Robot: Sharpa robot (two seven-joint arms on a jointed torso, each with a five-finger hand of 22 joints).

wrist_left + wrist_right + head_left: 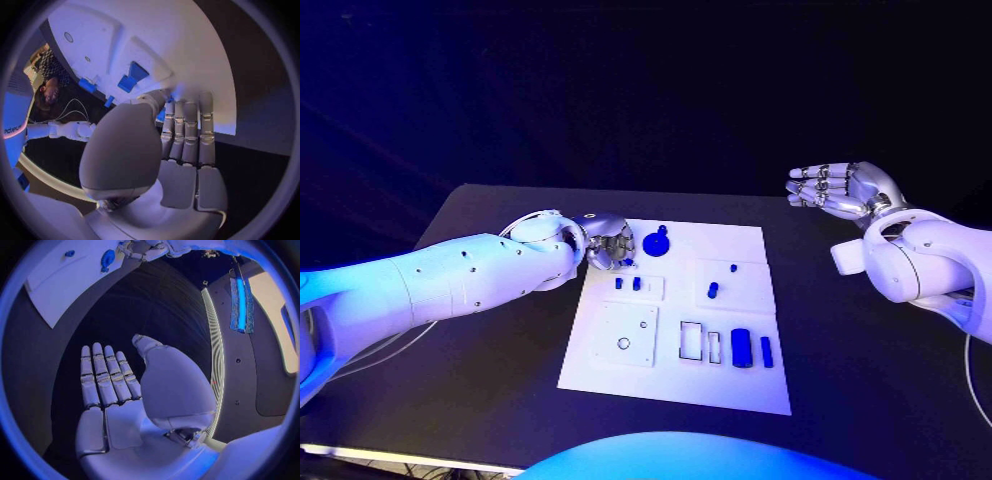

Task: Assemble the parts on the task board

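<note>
Head view puts the task board (733,330), a white plate, in the middle of the black table (488,330), with the small blue parts spread over it: a round-bodied piece (656,243) near the far edge, two short pegs (627,283) on a raised white tile, two pegs, one smaller, on the tile beside it, and a larger oblong block (741,347) with a slimmer one (766,351) next to two empty rectangular slots (700,341) toward the near edge. The left hand (606,243) is down at the board's far left corner, fingers curled toward the surface just beside the round-bodied piece; the left wrist view shows its fingers (187,127) against the white plate with a sliver of blue at their tips, but whether it grips a part or only touches one I cannot tell. The right hand (841,188) hangs above the table off the board's far right corner, well apart from every part, and the right wrist view shows it flat with fingers (103,372) straight and holding nothing. These parts look like light, rigid plastic with smooth faces, likely to skid or tip under a sideways push, so a pinch across the narrow sides of a peg, or across the flat flanks of the oblong block, seems the safest hold.
</note>
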